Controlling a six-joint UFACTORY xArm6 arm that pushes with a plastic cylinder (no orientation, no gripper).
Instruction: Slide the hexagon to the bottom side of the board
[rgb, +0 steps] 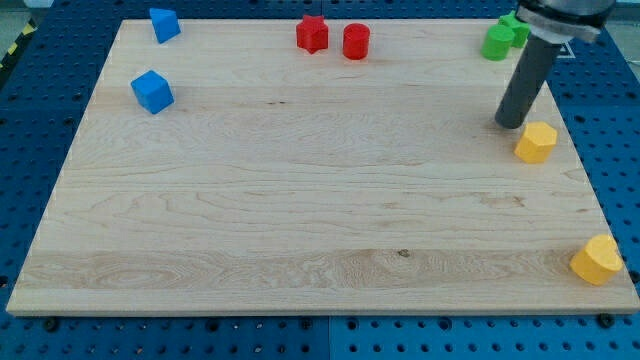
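A yellow hexagon block (536, 142) lies near the board's right edge, in the upper half. My tip (511, 123) rests on the board just to the upper left of it, very close or touching. A second yellow block (597, 260), rounded on one side, lies at the board's bottom right corner.
A red star (312, 34) and a red cylinder (356, 41) sit at the top middle. Two blue blocks lie at the top left, one (164, 24) by the top edge and a cube (152, 91) below it. Green blocks (503, 36) sit at the top right behind the rod. The wooden board (300, 200) lies on a blue perforated table.
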